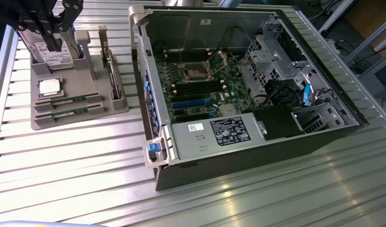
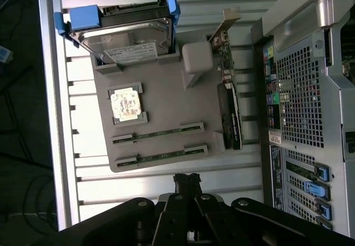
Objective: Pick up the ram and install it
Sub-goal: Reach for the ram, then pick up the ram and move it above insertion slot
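Note:
Two ram sticks lie in slots of a grey holder tray: one ram stick and a second ram stick beside it. Both are thin green boards. My gripper hangs above the tray with its black fingers pressed together and nothing between them. In the exterior view it stands in front of the hard drive. In the wrist view its tips sit just past the tray edge nearest the second stick, apart from both sticks.
The tray also holds a square silver processor, a hard drive with blue rails, and an upright expansion card. An open computer case with its motherboard lies to the exterior view's right.

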